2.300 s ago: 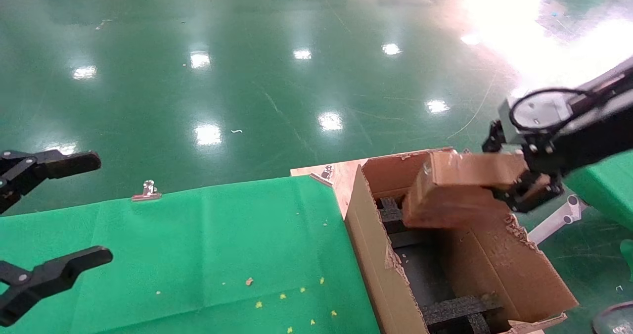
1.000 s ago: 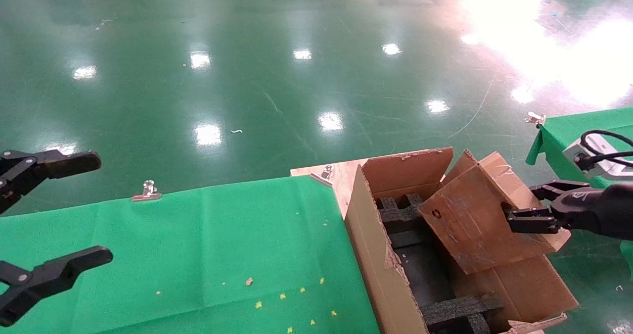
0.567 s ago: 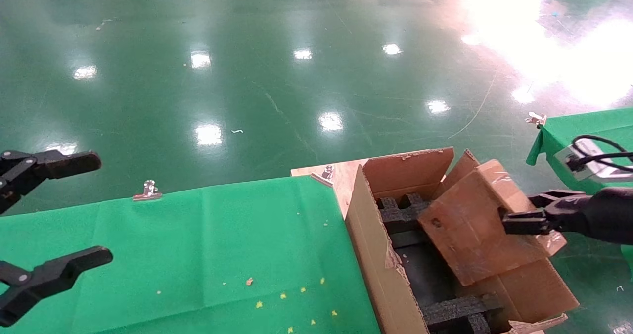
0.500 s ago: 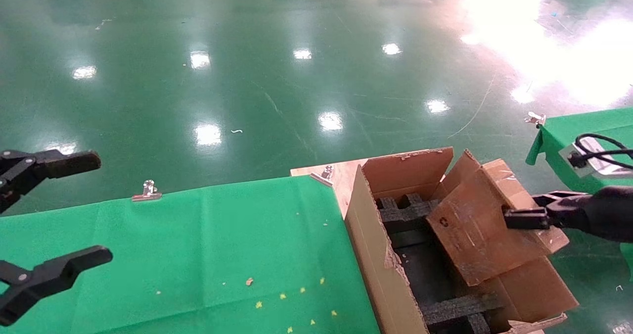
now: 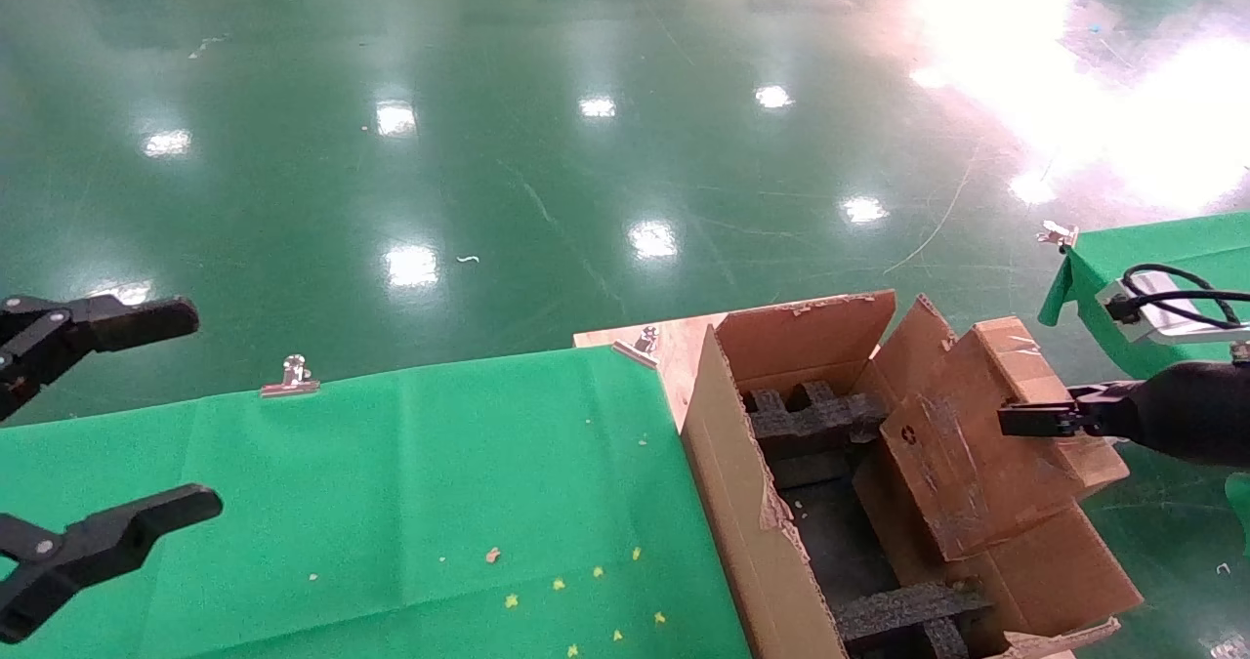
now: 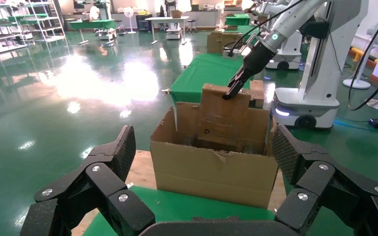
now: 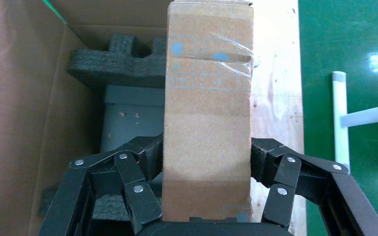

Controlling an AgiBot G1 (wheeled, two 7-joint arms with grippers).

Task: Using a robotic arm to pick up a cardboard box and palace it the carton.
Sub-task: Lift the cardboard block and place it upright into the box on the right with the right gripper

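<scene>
The small brown cardboard box (image 5: 977,444) stands steeply tilted with its lower end inside the large flapped carton (image 5: 742,503), against the carton's right wall. My right gripper (image 5: 1020,417) is shut on the box's upper end. In the right wrist view the box (image 7: 207,113) sits between the pads of that gripper (image 7: 206,164), above black foam inserts (image 7: 118,61). The left wrist view shows the white robotic arm (image 6: 295,19), box (image 6: 224,115) and carton (image 6: 211,172). My left gripper (image 5: 207,410) hangs open and empty at the far left.
A green cloth table (image 5: 391,483) with a metal clip (image 5: 291,376) lies left of the carton. The carton stands on a plywood board (image 5: 674,347). Another green table (image 5: 1172,239) is at the right. A white pipe stand (image 7: 342,113) is beside the board.
My right gripper has moved right and down with the box. The box has turned from lying flat above the carton to steeply tilted, its lower end sinking inside. The left arm has not moved.
</scene>
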